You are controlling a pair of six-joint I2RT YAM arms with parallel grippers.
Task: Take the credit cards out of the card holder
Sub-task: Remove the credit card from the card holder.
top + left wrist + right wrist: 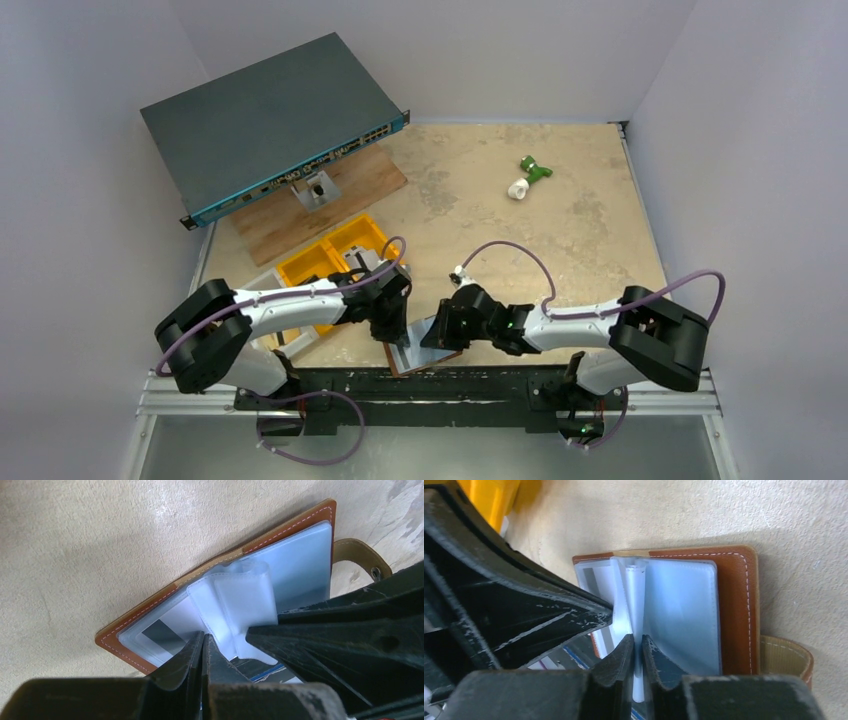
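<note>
Because the card holder point(734, 610) lies spread open on the table point(560, 230), right at the near edge between the two arms, both wrists can reach its clear inner pockets from opposite sides. Its snap tab point(360, 555) hangs loose past the outer edge, so nothing holds the cover shut.

The right gripper point(637, 645) has its fingers pinched on a plastic sleeve point(636, 595) that stands on edge from the spine. This looks meant to lift that leaf clear of the ones beneath so its pocket can be reached. Whether a card sits inside that sleeve, I cannot tell.

The left gripper point(202, 642) comes in from the other side with its fingers drawn together at the edge of the left page. They are close enough that no gap shows, but whether something thin is caught between them is unclear. Its likely job is to pin that half down while the other arm pulls.

One of the credit cards point(165, 630), pale with a dark stripe, sits tucked in the left pocket, so nothing is out yet. The yellow bin point(330, 255) stands just beyond the left arm.
</note>
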